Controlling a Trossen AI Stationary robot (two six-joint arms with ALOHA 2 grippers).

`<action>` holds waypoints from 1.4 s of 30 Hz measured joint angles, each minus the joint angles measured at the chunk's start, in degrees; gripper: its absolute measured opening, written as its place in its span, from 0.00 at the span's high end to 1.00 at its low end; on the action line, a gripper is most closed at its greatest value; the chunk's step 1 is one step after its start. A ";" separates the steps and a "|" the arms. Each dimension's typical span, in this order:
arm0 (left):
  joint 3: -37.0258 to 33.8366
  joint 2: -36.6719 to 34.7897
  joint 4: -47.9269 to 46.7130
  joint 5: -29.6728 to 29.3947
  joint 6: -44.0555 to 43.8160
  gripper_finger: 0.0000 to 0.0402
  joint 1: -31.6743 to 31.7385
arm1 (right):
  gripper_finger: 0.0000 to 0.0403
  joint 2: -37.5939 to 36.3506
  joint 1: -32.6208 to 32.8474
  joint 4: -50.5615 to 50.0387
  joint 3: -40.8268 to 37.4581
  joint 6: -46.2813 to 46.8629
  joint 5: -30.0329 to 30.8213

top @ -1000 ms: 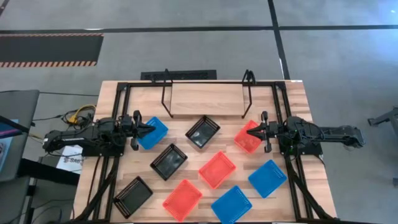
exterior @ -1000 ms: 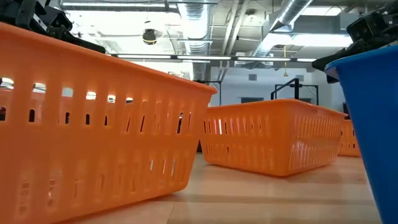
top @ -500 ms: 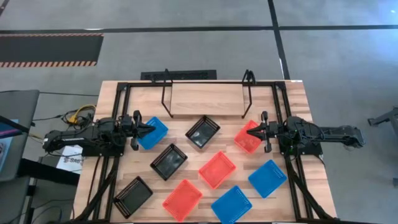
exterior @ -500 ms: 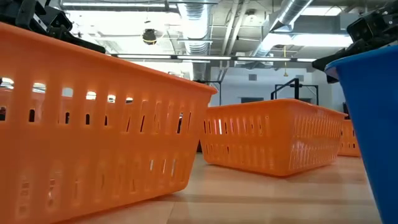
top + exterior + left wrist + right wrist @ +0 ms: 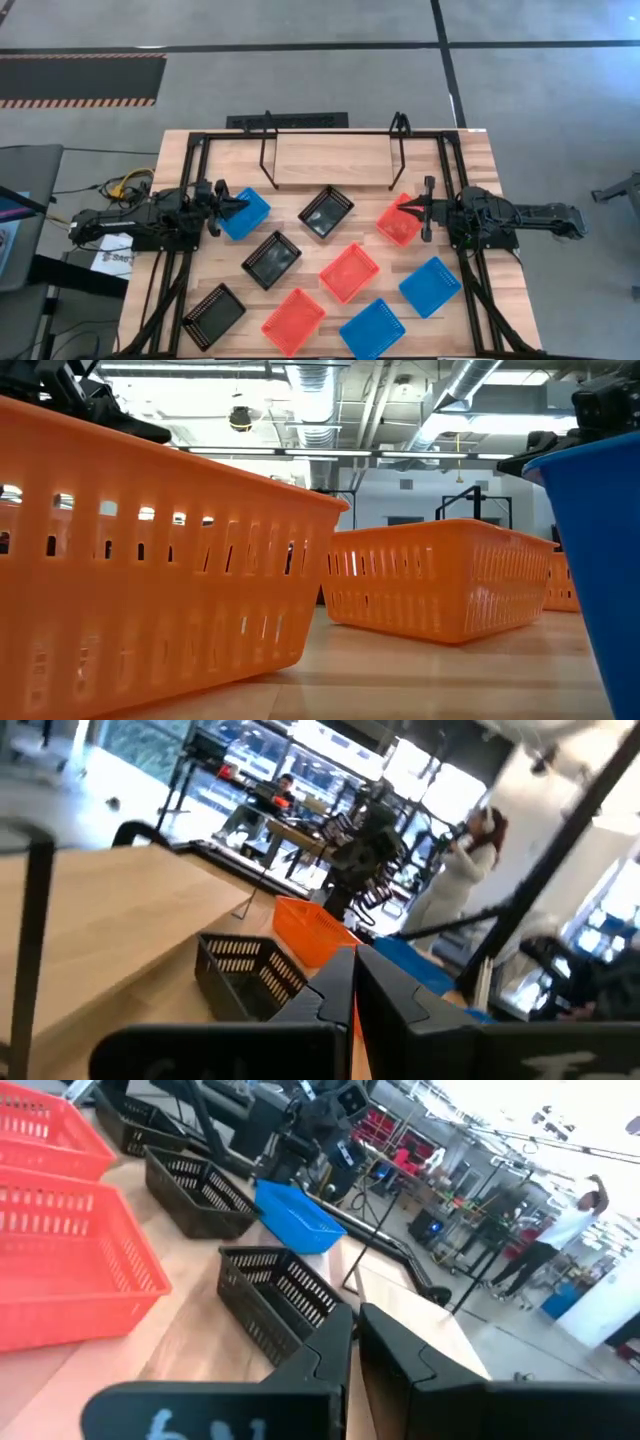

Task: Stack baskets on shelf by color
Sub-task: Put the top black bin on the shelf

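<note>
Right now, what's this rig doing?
Basket sorting, early on. All nine baskets lie on the table; the shelf at the back holds none. The left gripper is shut in the air above the blue basket on the left. The right gripper hovers above a red-orange basket on the right, fingers nearly together. Neither basket is gripped.

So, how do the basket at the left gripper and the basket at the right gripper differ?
The basket at the left gripper is the blue basket; the one at the right gripper is the red basket. The blue basket sits near the table's left side, the red basket near its right. Both are small, slotted and lie in front of the shelf, which holds no basket.
</note>
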 joint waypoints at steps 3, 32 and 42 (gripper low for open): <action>0.01 0.00 0.00 -1.41 -4.27 1.00 0.00 | 0.88 0.02 0.18 1.38 0.00 5.52 -0.01; 20.11 6.46 -10.71 -15.03 11.82 1.00 -0.05 | 0.88 6.71 -0.74 14.92 23.89 50.77 3.05; 36.20 21.35 -29.69 -18.19 11.87 0.82 -0.05 | 0.76 31.19 -0.78 -34.90 62.80 49.20 17.57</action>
